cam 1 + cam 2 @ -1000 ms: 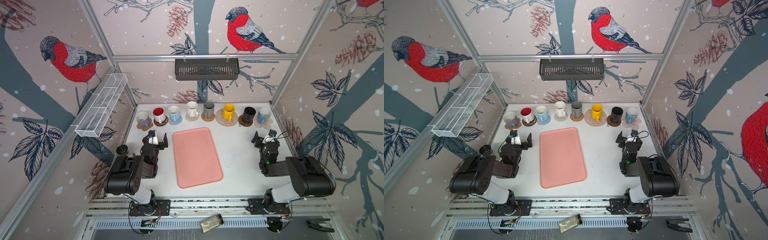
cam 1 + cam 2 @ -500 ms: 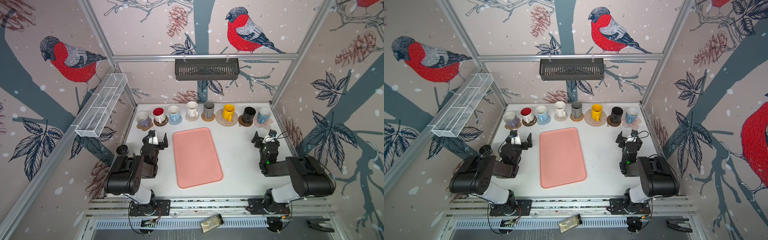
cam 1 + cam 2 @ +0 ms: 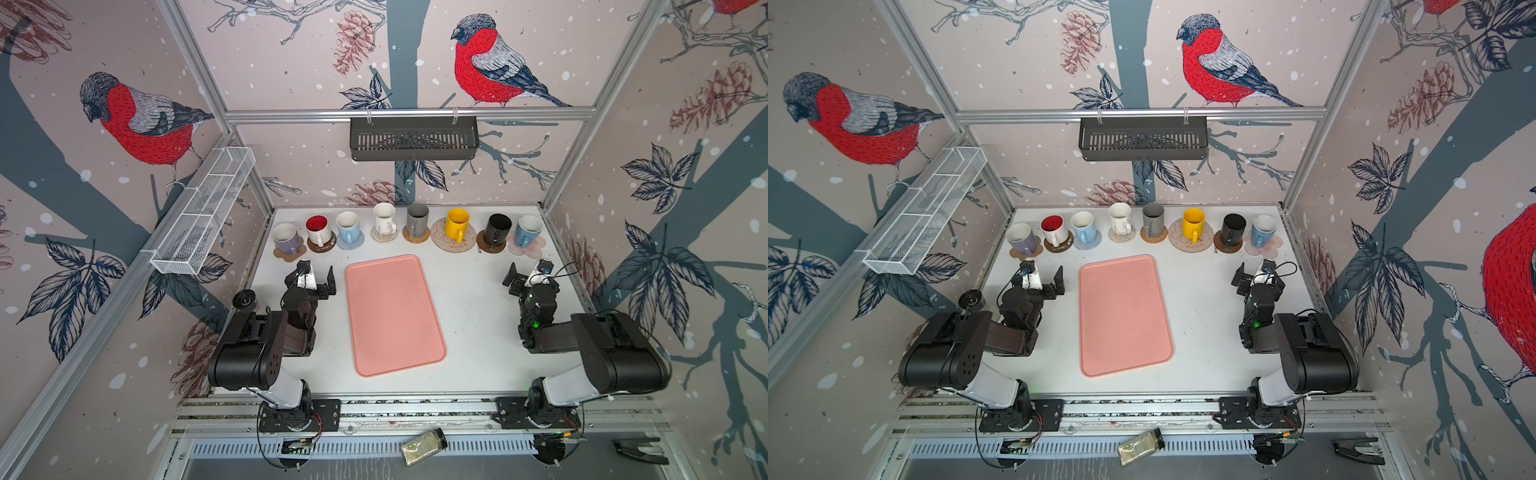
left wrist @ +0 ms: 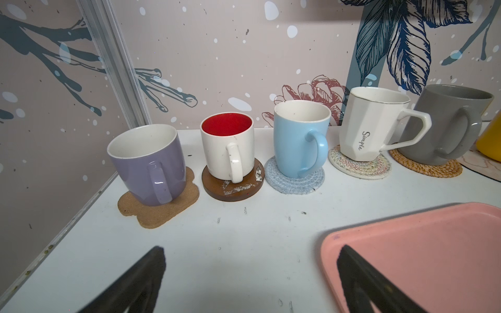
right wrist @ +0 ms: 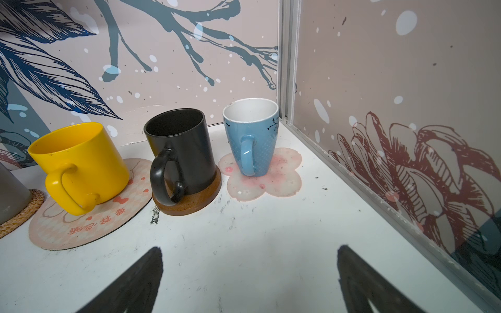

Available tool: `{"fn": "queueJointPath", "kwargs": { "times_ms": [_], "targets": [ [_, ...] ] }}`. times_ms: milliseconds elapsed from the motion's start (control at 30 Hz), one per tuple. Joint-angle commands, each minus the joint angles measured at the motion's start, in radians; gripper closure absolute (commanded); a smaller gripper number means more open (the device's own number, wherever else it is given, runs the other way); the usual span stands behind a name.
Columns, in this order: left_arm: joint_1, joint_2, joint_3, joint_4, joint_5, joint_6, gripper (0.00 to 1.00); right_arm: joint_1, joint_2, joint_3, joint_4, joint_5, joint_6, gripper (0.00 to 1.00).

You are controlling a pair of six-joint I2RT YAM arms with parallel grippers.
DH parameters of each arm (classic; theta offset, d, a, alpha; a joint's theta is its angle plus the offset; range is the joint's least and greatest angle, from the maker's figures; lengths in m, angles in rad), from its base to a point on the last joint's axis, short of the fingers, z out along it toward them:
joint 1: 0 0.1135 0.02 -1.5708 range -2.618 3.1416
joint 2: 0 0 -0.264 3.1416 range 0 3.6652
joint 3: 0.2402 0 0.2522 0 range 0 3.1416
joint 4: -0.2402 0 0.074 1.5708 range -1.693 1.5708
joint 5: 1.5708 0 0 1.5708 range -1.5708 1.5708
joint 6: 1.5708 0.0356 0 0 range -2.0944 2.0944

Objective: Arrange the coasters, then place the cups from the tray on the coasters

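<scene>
Beyond the splayed, empty left gripper (image 4: 249, 253) and right gripper (image 5: 249, 252), eight coloured handled mugs (image 3: 417, 220) stand on flat coasters (image 3: 453, 245); a salmon-pink rectangular tray (image 3: 392, 316) lies between the grippers.

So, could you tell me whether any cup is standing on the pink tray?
No, in a top view the tray lies bare, while the cups stand in a row on the coasters behind it.

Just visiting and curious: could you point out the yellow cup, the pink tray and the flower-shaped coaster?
yellow cup (image 5: 92, 150): right wrist view, on its side wall above the handle.
pink tray (image 3: 395, 320): in a top view, on its bare middle.
flower-shaped coaster (image 5: 276, 187): right wrist view, on a bare petal.
</scene>
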Motion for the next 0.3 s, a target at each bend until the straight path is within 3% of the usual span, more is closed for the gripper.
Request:
{"fn": "queueJointPath", "kwargs": {
  "times_ms": [0, 267],
  "targets": [
    [0.002, 0.001, 0.001, 0.013, -0.01, 0.0, 0.01, 0.001, -0.004, -0.001, 0.022, 0.009, -0.001, 0.0],
    [0.002, 0.001, 0.004, 0.009, -0.004, -0.003, 0.01, -0.025, -0.003, 0.013, -0.007, -0.05, 0.006, 0.01]
  ]
}}
